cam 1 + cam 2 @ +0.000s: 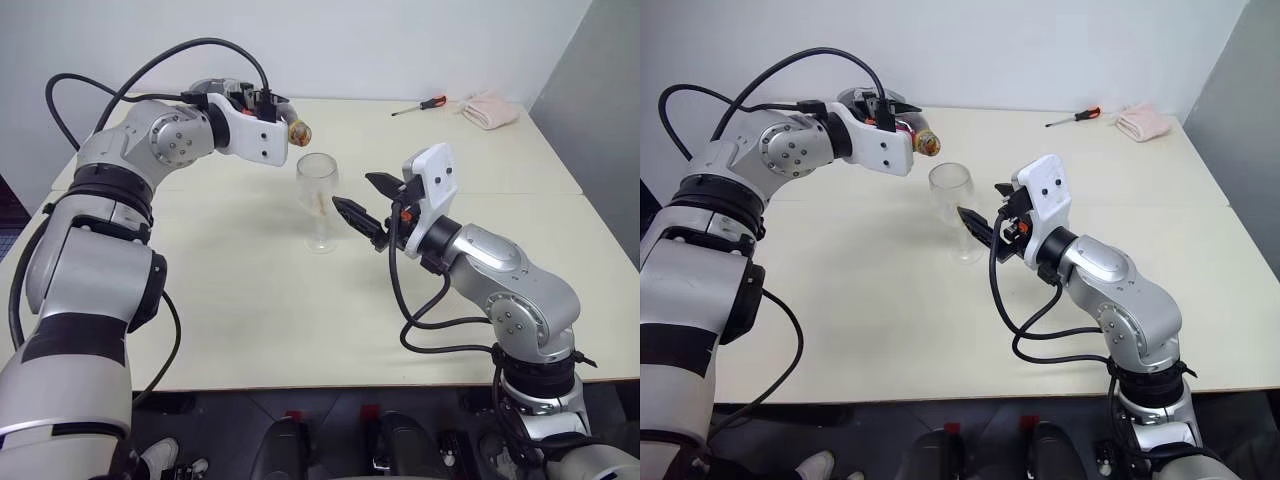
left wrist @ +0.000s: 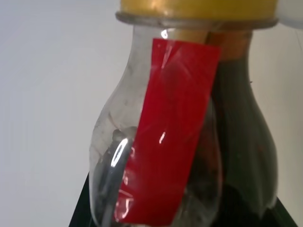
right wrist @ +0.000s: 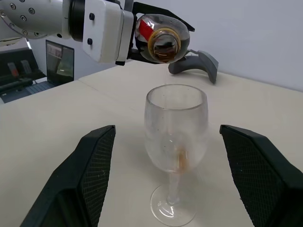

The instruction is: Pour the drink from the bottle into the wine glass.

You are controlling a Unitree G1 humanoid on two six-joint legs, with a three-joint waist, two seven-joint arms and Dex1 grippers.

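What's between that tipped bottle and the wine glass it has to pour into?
Nothing visible. The left gripper holds the bottle tilted above the wine glass, with only air between its mouth and the rim. The right gripper stands open beside the glass, not touching it.

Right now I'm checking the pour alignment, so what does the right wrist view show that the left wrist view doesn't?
Right wrist view: the wine glass standing upright on the table, a brown streak inside its bowl, between the right gripper's open fingers, which do not touch it; above it, the bottle's open mouth.

Left wrist view: a close look at the red label strip and the dark drink pooled along one side.

Both: the bottle, clamped in the left gripper.
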